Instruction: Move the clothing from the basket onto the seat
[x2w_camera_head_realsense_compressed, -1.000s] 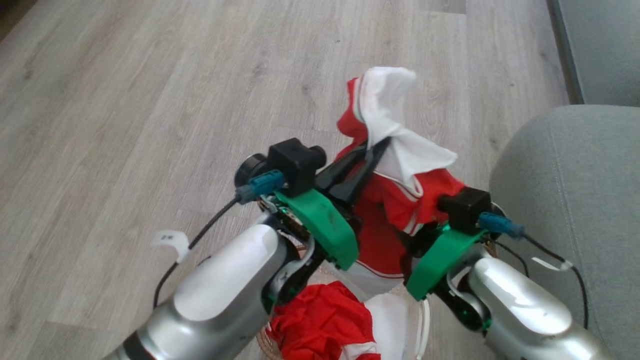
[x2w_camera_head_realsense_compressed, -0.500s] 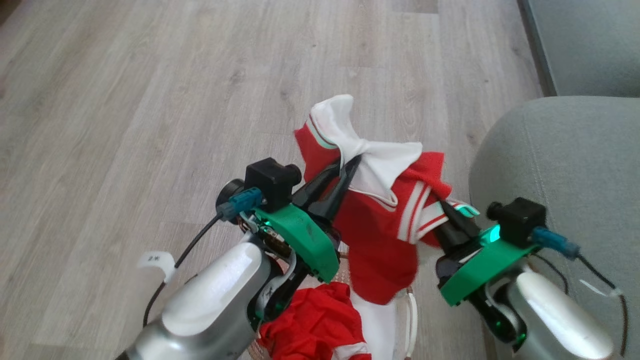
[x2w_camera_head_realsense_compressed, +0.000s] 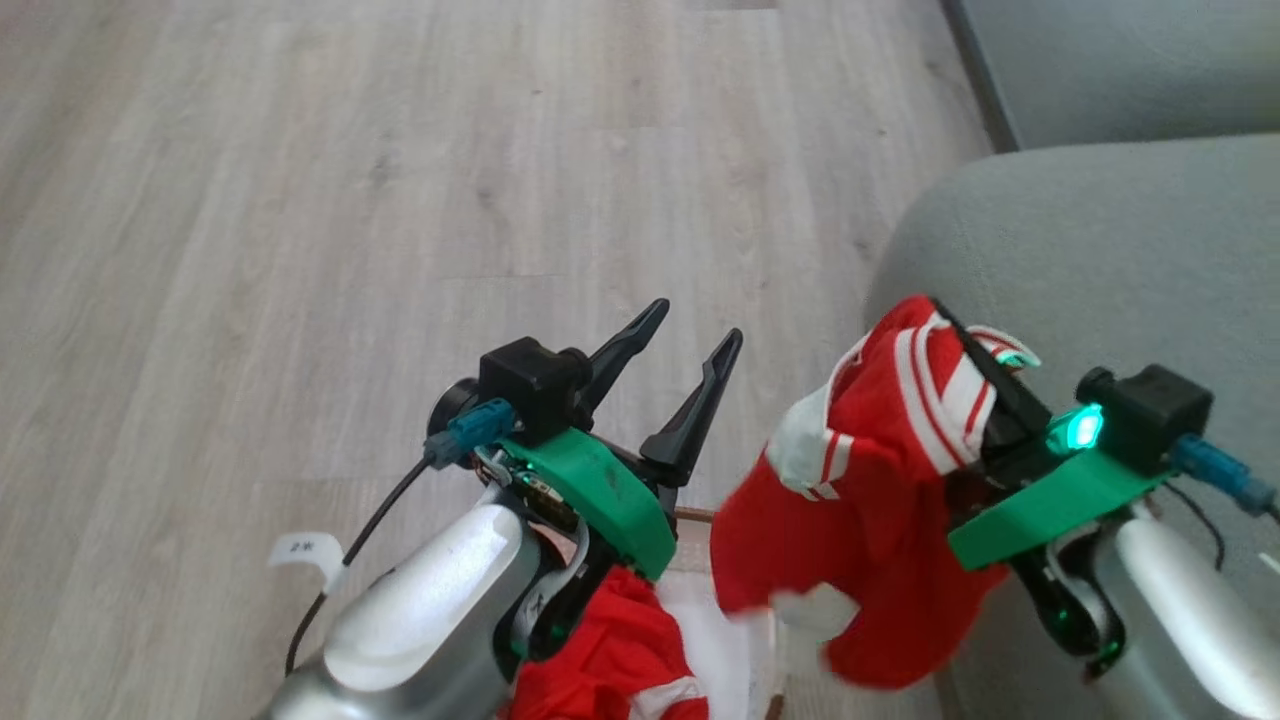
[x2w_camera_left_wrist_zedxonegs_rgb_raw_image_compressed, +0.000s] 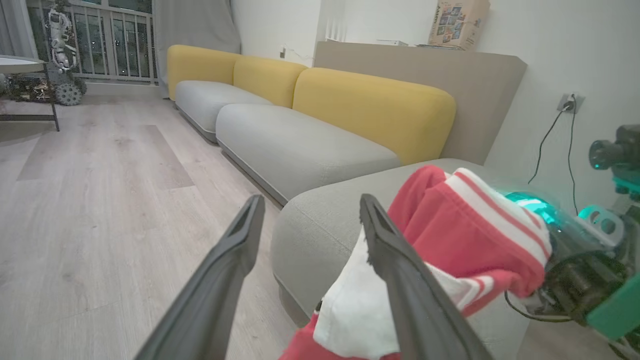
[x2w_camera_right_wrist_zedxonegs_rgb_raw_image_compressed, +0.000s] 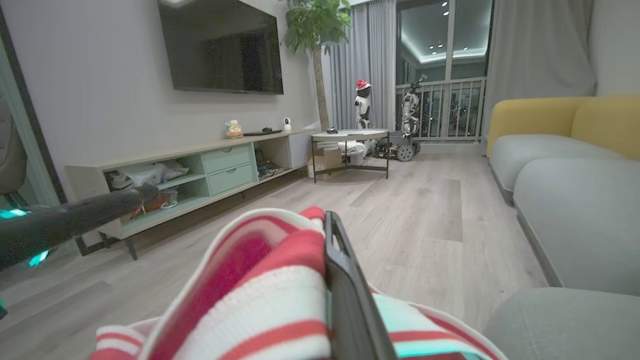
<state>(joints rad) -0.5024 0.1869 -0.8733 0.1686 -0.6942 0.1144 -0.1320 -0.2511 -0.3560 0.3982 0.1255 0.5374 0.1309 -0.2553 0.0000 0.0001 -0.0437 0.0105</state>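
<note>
L fingers (x2w_camera_head_realsense_compressed: 702, 395) released clothing (x2w_camera_head_realsense_compressed: 860, 500), spread wide, R fingers (x2w_camera_right_wrist_zedxonegs_rgb_raw_image_compressed: 345, 290) hold it

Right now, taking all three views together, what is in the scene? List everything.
held garment: one, red with white-striped trim, hanging beside the seat's edge
clothing below: red, quantity unclear, under the left arm
seat: one, grey-green, right
sofa: one, yellow backs, grey cushions, along the wall
floor: pale wood
television: one, black, wall-mounted
left gripper: dark jaws open, empty
right gripper: dark jaws shut on held garment
</note>
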